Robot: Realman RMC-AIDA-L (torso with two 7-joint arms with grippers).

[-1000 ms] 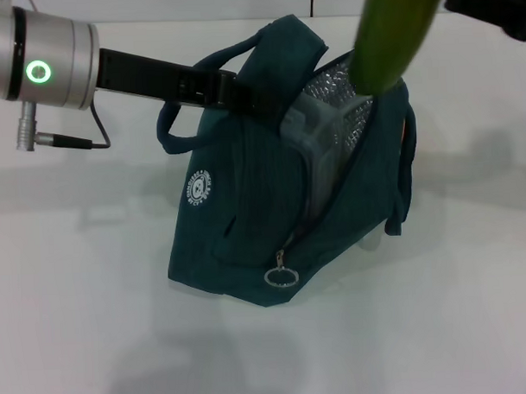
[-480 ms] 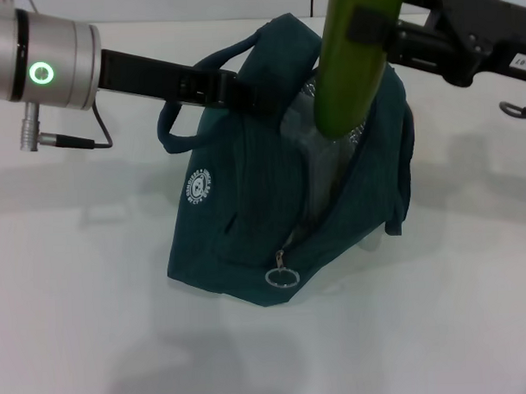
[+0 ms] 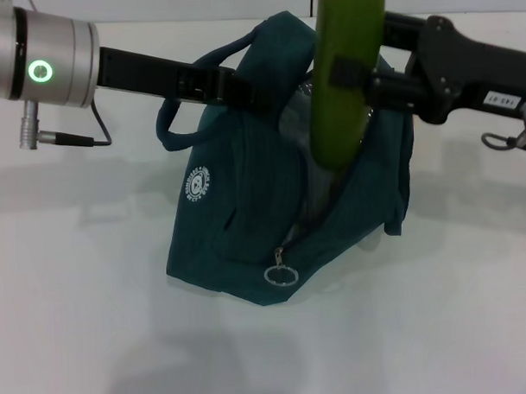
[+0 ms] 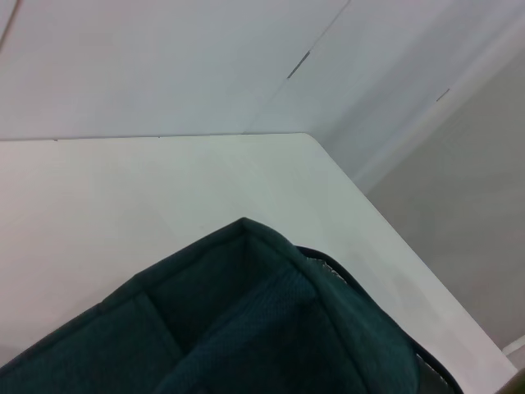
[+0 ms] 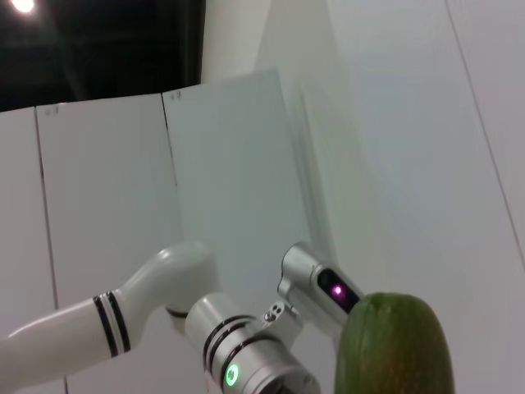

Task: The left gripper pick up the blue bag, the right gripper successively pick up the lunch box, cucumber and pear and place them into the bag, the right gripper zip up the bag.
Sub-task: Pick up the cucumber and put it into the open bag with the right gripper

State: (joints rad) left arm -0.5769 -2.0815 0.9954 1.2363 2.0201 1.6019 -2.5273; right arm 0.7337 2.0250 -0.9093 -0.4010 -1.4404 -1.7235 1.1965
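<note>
Blue bag (image 3: 247, 223), really a dark teal fabric tote, stands near the middle of a white surface (image 3: 77, 324) in the head view. It has a round white logo (image 3: 198, 187) on its side, a looped carrying handle (image 3: 190, 96) at the top, and an unzipped opening running down its front edge, ending in a metal ring zip pull (image 3: 280, 274). Silver lining and a pale grey lunch box (image 3: 299, 126) show inside the opening. The left end effector (image 3: 242, 87) reaches in from the left and is closed on the bag's upper edge, holding it up. The right end effector (image 3: 349, 73) comes from the right, clamped around a long green cucumber (image 3: 345, 73) held almost upright, its lower tip inside the bag's mouth.

In the left wrist view, the bag's teal fabric (image 4: 246, 328) fills the lower part, with a sliver of lining at its edge, and the white surface (image 4: 123, 180) stretches behind it.

In the right wrist view, the rounded end of the cucumber (image 5: 394, 345) sits in a corner, with the silver and white left arm (image 5: 164, 320) and its green light ring beyond, against pale wall panels.
</note>
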